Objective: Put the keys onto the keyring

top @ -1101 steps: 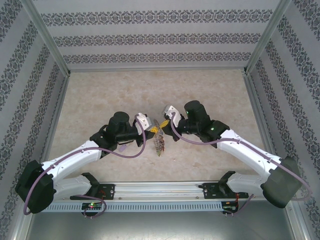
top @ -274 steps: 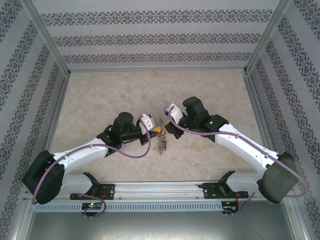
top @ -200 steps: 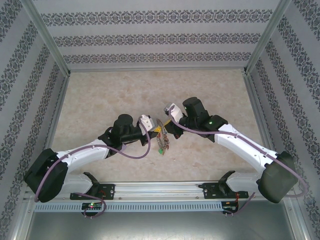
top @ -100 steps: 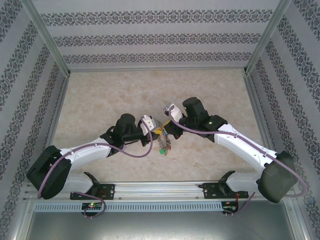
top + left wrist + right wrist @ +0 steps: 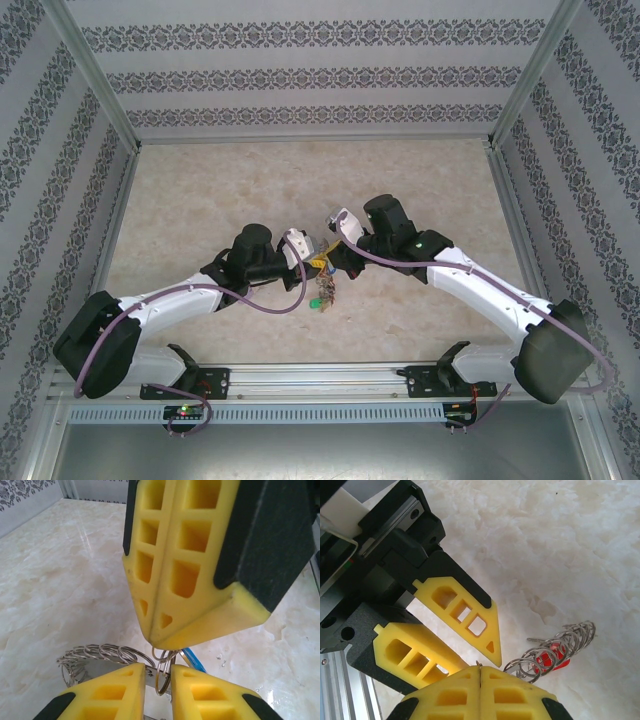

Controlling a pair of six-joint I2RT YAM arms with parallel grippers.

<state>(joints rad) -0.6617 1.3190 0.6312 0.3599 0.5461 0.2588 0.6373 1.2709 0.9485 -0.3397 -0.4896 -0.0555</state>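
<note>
The right gripper [image 5: 478, 674] is clenching shut on a thin wire loop of the keyring [image 5: 560, 640]. The wire is emerging from the seam between its yellow lattice-moulded fingers.

The left gripper [image 5: 158, 672] is slightly parted and closing, with one small loop in the gap. Against the earliest frame, it is sitting further toward 3 o'clock.

In the top view the keyring is hanging at 6 o'clock from both grippers. Its grey metal coils are fanning out in an arc.

A red key [image 5: 551, 661] and a blue key [image 5: 194, 661] are dangling from it. A green key [image 5: 325, 293] is hanging at 6 o'clock.

Whether the bunch is touching the glossy, marble-patterned table [image 5: 200, 200] cannot be told.
</note>
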